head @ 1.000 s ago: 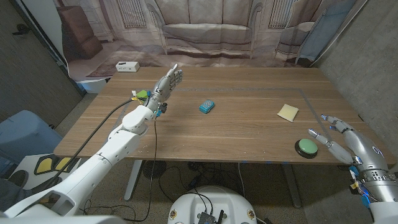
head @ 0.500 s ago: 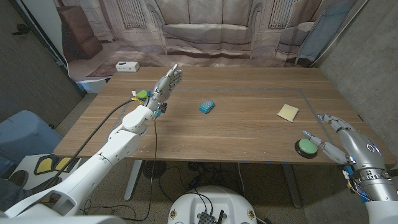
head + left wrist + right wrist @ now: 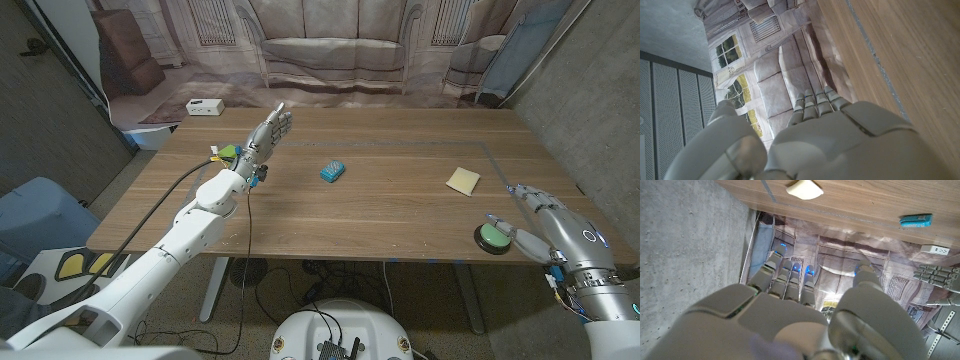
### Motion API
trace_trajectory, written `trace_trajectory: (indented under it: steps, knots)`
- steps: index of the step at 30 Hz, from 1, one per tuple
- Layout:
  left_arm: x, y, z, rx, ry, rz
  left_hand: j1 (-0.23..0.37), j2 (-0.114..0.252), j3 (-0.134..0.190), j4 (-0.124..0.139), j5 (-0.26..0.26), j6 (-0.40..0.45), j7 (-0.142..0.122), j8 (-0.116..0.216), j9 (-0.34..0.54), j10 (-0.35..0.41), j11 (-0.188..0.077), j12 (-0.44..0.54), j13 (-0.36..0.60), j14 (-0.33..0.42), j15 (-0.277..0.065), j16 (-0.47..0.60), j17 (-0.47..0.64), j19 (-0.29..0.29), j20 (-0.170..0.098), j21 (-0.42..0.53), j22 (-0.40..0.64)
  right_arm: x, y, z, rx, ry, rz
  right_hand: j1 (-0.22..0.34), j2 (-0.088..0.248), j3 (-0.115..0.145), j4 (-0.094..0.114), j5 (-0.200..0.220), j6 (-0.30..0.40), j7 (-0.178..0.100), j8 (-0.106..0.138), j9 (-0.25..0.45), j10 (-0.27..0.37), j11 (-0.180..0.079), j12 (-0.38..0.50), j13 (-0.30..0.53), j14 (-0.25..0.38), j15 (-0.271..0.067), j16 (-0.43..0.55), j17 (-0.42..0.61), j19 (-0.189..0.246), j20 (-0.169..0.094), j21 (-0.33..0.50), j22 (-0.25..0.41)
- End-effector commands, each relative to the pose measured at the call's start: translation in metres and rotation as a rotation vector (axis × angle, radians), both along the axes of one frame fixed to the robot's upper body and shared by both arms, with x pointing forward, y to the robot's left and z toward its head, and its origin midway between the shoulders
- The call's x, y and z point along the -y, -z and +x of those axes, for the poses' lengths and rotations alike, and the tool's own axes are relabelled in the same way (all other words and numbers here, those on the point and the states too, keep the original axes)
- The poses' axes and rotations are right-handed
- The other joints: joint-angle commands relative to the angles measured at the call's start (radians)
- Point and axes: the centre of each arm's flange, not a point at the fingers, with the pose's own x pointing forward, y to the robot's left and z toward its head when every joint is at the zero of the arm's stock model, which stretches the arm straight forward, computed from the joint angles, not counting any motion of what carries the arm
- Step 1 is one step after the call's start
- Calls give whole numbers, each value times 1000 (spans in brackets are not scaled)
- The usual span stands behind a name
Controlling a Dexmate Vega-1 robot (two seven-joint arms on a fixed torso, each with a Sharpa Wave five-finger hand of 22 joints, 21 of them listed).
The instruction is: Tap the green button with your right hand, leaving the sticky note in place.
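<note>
I have the right hand point(image 3: 540, 225) at the near right corner of the tabletop point(image 3: 380, 215), its fingers spread and holding nothing. It sits just right of the green button point(image 3: 492, 235), with the thumb reaching over the button's back right edge; I cannot tell whether it actually touches the cap. The green button stands close to the near edge of the tabletop, on a dark round base.

The sticky note point(image 3: 463, 180) lies pale yellow and flat on the wood, farther back than the button and slightly to its left, apart from both the button and my right hand. In the right wrist view I see the same note point(image 3: 804, 189) on the wood beyond my fingers point(image 3: 785, 277).

My left hand point(image 3: 270, 132) is raised over the far left part of the tabletop, fingers straight and close together, gripping nothing. In the left wrist view its palm point(image 3: 840, 145) shows with the fingers stretched toward the painted backdrop.

A small blue object point(image 3: 333, 171) lies near the middle of the tabletop, right of my left hand. A white box point(image 3: 205, 107) sits on the far left corner.
</note>
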Motion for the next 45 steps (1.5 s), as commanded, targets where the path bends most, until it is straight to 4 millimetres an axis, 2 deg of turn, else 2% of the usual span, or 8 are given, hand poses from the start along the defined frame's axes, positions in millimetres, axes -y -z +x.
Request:
trace_trajectory:
  steps: [1,11,15,23,35,45]
  knots:
    - [0,1,3,-6,2,-3,1,5,3,-5,0,6,-5,0,1,6,-6,-2,2,7,-5,1,5,2,3,-3,4,-4,4,5,-61,0,-10,23,-3,13,-3,2,11,-3,0,2,11,-1,0,5,18,-8,-4,-1,15,2,1,4]
    - [3,3,5,-8,10,-6,1,7,3,-5,0,5,-6,-1,1,5,-5,-3,2,5,-4,0,5,2,5,-4,4,-6,11,10,-105,4,-7,36,-3,22,-2,-2,20,-3,2,3,17,-3,2,5,27,-10,-2,0,21,1,1,4]
    - [3,2,4,-6,8,-7,1,7,3,-6,0,7,-7,0,1,5,-4,-3,2,4,-5,0,5,2,6,-5,4,-5,13,11,-115,6,-5,37,-5,26,4,-7,49,-16,11,3,29,-4,5,5,30,-10,-2,1,23,0,1,5]
    - [2,3,2,-3,4,-11,2,8,3,-6,-1,7,-8,-1,1,5,-5,-3,2,4,-4,-1,5,0,8,-7,4,-2,15,15,-148,16,-8,35,-8,28,9,-12,54,-23,10,3,41,-7,8,5,42,-19,1,3,29,-1,2,5]
    - [0,11,2,-20,0,-23,2,10,3,-7,-1,8,-8,-1,1,5,-6,-4,2,3,-6,-1,5,0,7,-8,4,4,17,21,-202,39,-18,32,-8,33,15,-19,62,-21,8,3,66,-11,14,5,70,-21,9,6,50,-7,6,5]
    - [-3,9,-1,-11,-7,-21,2,12,2,-8,-1,9,-10,-1,1,4,-7,-4,2,2,-6,-1,5,-1,9,-9,4,5,20,25,-257,59,-28,28,-3,38,21,-23,90,-11,16,3,77,-7,15,6,75,-20,10,9,53,-8,5,5]
